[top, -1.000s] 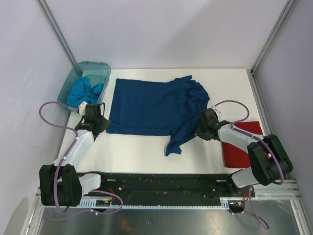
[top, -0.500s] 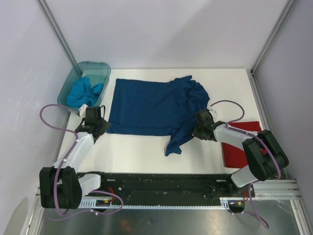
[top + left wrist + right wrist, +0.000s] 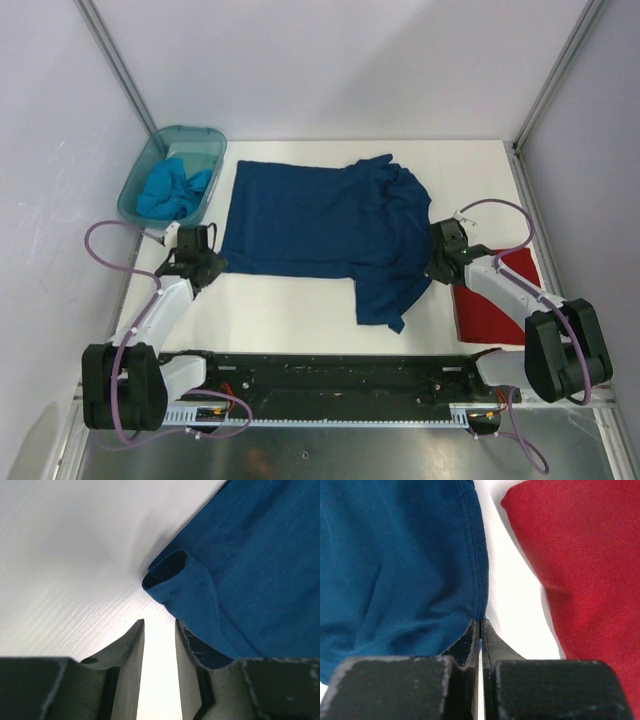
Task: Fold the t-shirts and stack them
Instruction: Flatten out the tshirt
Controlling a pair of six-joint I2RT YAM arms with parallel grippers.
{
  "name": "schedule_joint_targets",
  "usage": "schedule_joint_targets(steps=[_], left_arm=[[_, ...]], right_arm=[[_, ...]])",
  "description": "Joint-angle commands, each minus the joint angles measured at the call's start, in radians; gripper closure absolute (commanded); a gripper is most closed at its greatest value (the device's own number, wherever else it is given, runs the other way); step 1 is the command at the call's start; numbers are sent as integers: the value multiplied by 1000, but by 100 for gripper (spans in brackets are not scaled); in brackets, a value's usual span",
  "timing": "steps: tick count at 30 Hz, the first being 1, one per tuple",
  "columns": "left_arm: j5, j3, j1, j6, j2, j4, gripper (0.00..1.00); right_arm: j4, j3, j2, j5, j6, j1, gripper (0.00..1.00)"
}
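Navy t-shirt (image 3: pixel 310 225) lies spread at frame centre on the worktop (image 3: pixel 290 300). Right jaws are pressed together, pinching its hem at centre right. Left jaws stand spread and empty, just short of the rolled corner (image 3: pixel 175 575). Advance, close on both layers, then lift evenly.

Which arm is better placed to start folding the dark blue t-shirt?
Right: the right gripper is shut on the edge of the dark blue t-shirt; the left gripper is open, short of its corner.

The loose flap of the navy t-shirt (image 3: pixel 300 220) has been dragged rightward at lower centre — its hem now pinched by the right gripper (image 3: pixel 433 270).
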Motion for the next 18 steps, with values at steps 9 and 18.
schedule_joint_targets(steps=[9,18], left_arm=[[-101,67,6,18,59,12,57],[-87,166,5,17,217,42,56]], right_arm=[[-28,17,7,-12,-66,-14,100],[-6,17,25,-33,-75,-21,100]])
